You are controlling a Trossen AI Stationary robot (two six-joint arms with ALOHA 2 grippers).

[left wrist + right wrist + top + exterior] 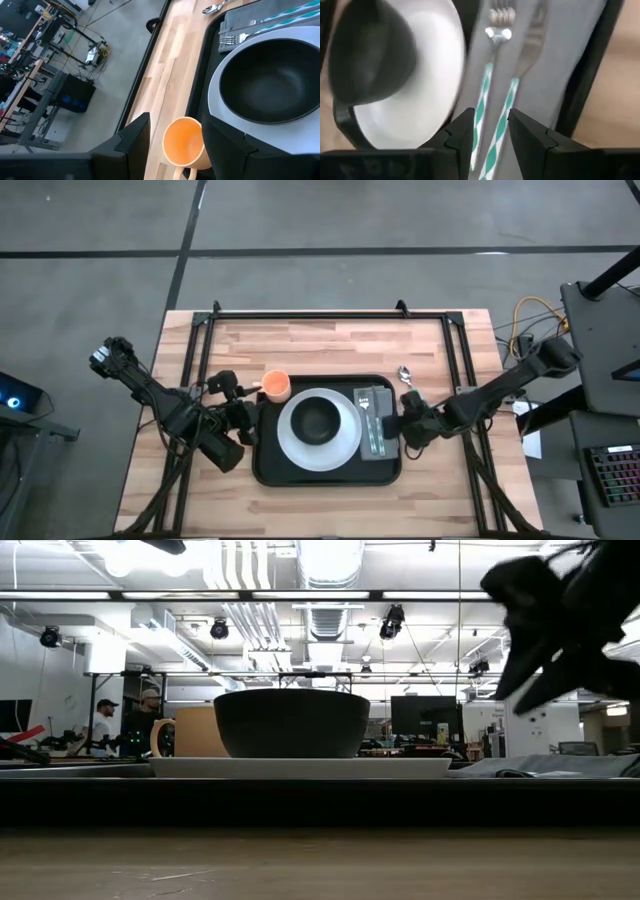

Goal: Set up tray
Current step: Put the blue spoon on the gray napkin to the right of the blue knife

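The black tray (268, 465) lies mid-table. On it are a white plate (338, 452) with a black bowl (318, 420), and a grey napkin (388, 442) bearing a fork (495, 30) and a knife (532, 35) with green-striped handles. An orange cup (277, 387) stands upright on the tray's far left corner. My left gripper (177, 145) is open, with its fingers raised higher than the cup (184, 141). My right gripper (491, 132) is open and hovers above the two handles, raised clear of the napkin in the low view (520, 690). My left gripper reaches in on a downward slant from the table's left, with the cup's handle (182, 172) toward the wrist. Whether the cup's wall (202, 145) touches either finger I cannot tell.
A spoon (405, 373) lies on the wood beyond the tray's far right corner. A black metal frame (330, 315) runs along the table's far edge and sides. Bare wood lies near and far of the tray. People stand in the room behind (135, 720).
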